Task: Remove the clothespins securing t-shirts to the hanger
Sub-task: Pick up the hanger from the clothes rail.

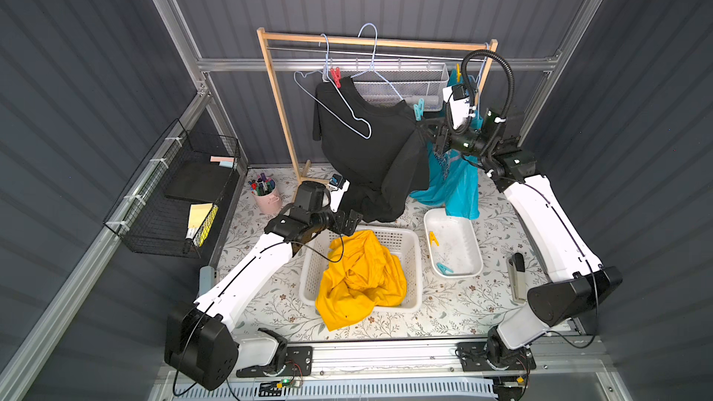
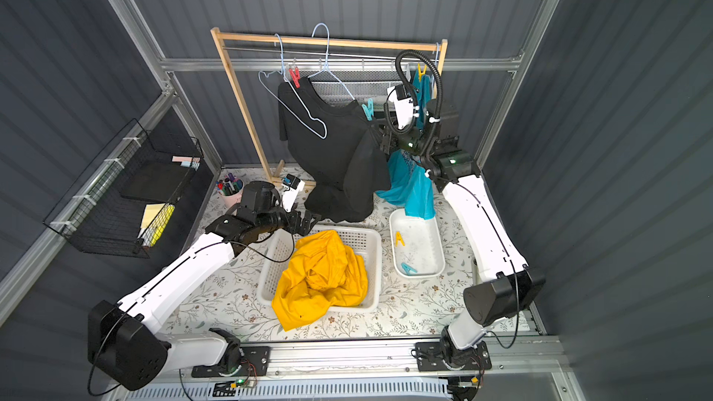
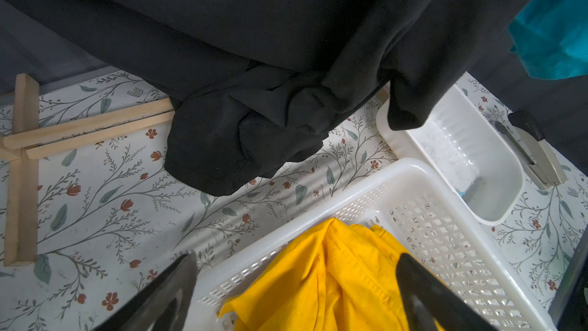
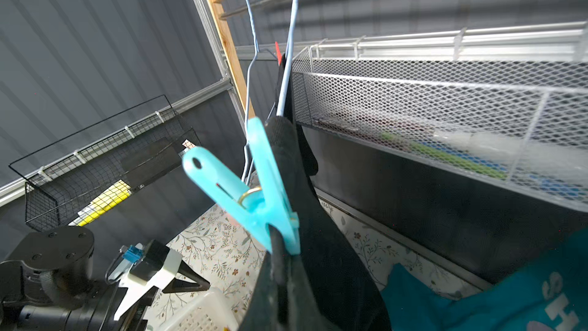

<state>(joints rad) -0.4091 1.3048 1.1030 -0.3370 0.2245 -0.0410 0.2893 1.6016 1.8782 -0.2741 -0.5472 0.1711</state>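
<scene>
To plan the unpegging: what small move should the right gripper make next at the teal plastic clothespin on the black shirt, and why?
Probably open and rise to the handles: the right gripper is shut on the black cloth t-shirt by the teal plastic clothespin, which still clips it.

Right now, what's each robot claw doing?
Left gripper: open, holding nothing.
Right gripper: shut on the black t-shirt, next to the teal clothespin.

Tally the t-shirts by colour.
Yellow t-shirt: 1
Black t-shirt: 1
Teal t-shirt: 1
Total: 3
</scene>
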